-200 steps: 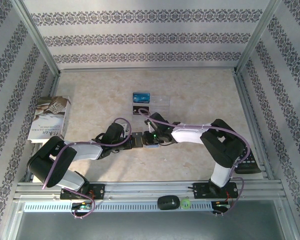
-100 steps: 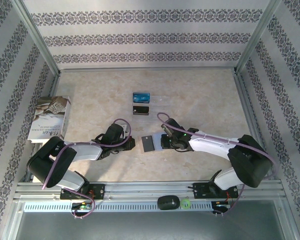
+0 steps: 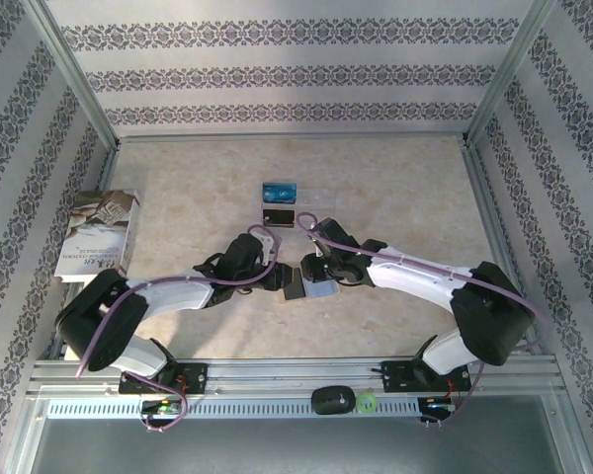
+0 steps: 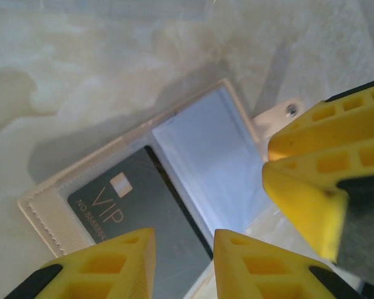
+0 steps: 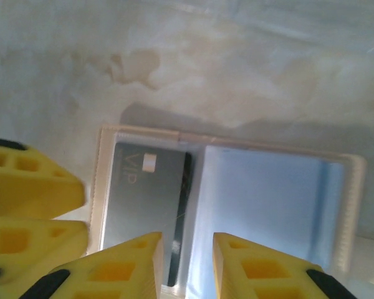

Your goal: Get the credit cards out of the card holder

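The tan card holder (image 3: pixel 321 291) lies open on the table between my two grippers. Its pale blue-grey lining (image 4: pixel 218 156) faces up, and a dark grey credit card marked VIP (image 4: pixel 121 202) sits in its left pocket (image 5: pixel 143 193). My left gripper (image 3: pixel 277 277) hovers over the holder (image 4: pixel 43 205), its jaws (image 4: pixel 184 252) open above the card's near end. My right gripper (image 3: pixel 323 274) comes in from the other side, its jaws (image 5: pixel 186 252) open over the holder's fold (image 5: pixel 196 205). Neither holds anything. A bright blue card (image 3: pixel 278 192) and a blackish card (image 3: pixel 278 218) lie further back.
A clear plastic tray (image 3: pixel 314 197) lies beside the blue card. A book (image 3: pixel 99 233) rests at the table's left edge. Metal frame rails (image 3: pixel 494 227) and patterned walls enclose the table. The right gripper's yellow fingers (image 4: pixel 318 180) crowd the left wrist view.
The left gripper has opened and reached forward to the right over the holder. The right arm swung out to the right, then came back over the holder, which now lies open.
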